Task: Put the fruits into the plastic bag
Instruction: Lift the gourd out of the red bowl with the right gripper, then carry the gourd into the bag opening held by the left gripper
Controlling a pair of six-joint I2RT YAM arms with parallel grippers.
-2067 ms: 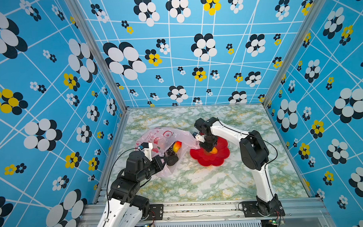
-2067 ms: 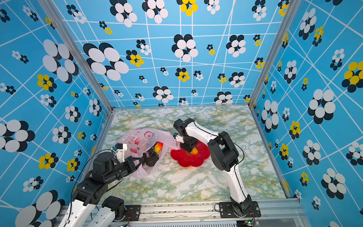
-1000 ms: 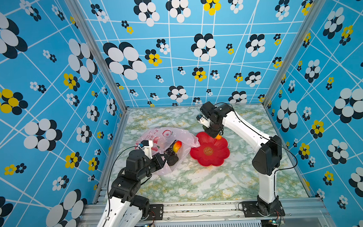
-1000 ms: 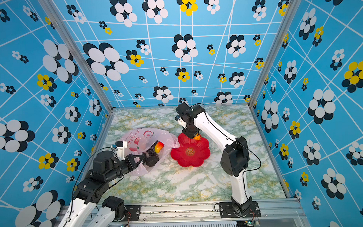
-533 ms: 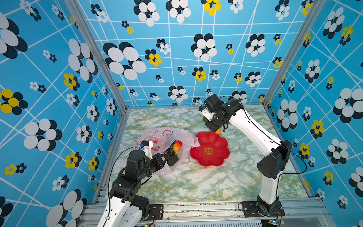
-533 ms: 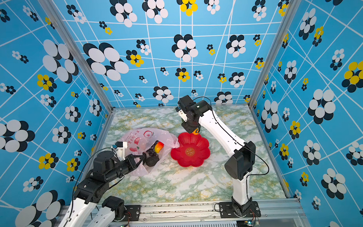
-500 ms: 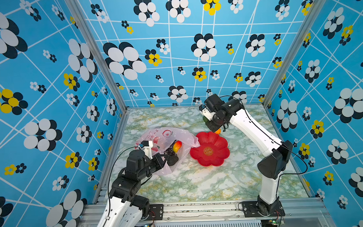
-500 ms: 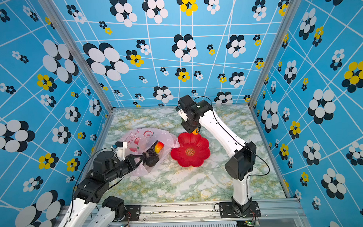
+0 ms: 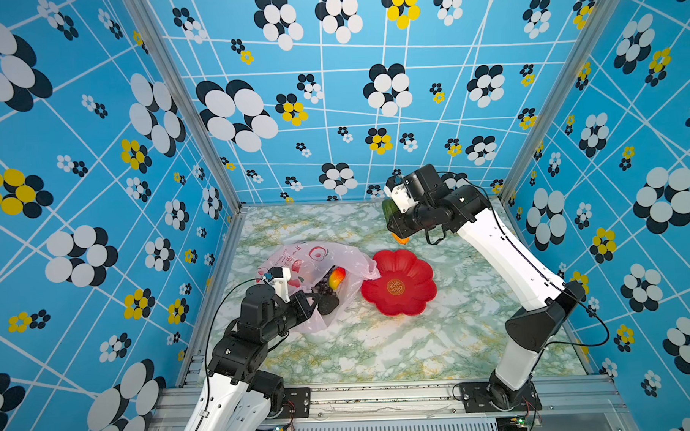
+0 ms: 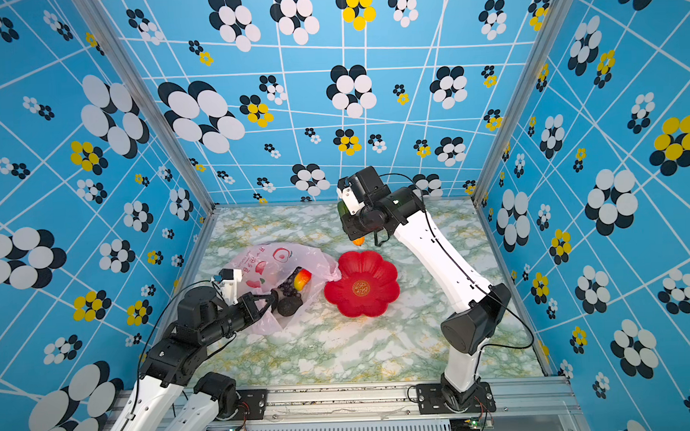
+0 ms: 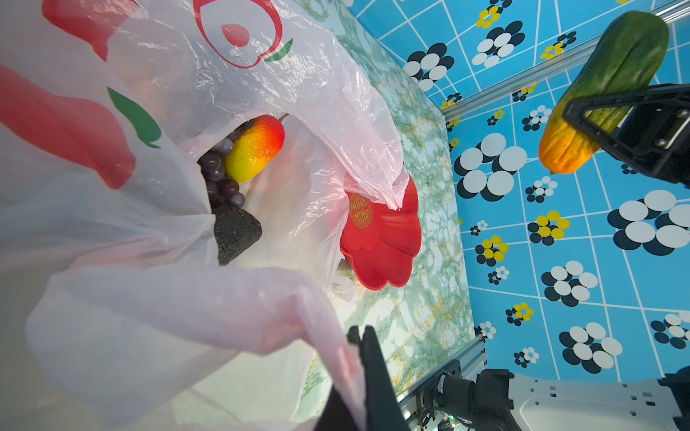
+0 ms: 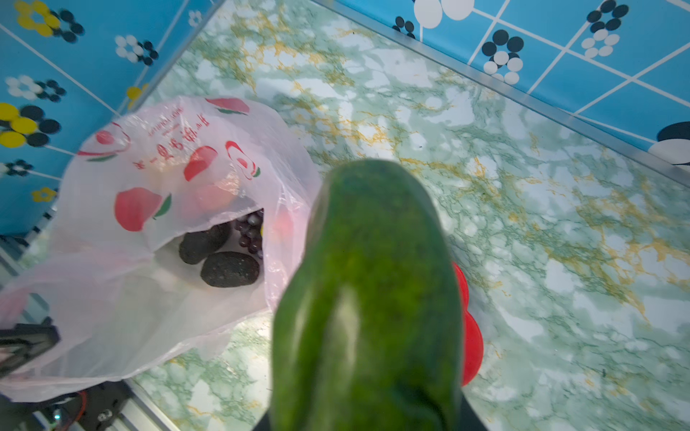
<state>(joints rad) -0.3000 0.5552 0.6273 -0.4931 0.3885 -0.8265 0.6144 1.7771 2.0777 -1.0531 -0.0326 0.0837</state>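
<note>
The oblong (image 11: 619,71) hung clamped in our right gripper (image 9: 396,223), raised near the dish (image 9: 413,301), apart from the bag (image 9: 309,257). The bag lay on the table (image 9: 379,349) beside the dish, mouth open, its rim pinched tight in our left gripper (image 10: 265,301). Inside we saw mango (image 11: 254,149), grapes (image 11: 218,175) and avocado (image 11: 235,233). The dish was bare, so we judged this the last fruit to go in. The film veiled anything deeper; the oblong blocked much of the right wrist view.

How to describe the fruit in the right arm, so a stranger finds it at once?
Over the marble table, just above the red dish in both top views, the right end effector holds an oblong fruit in the air. Unlike the fruits in the plastic bag, it runs from dark green to orange.
</note>
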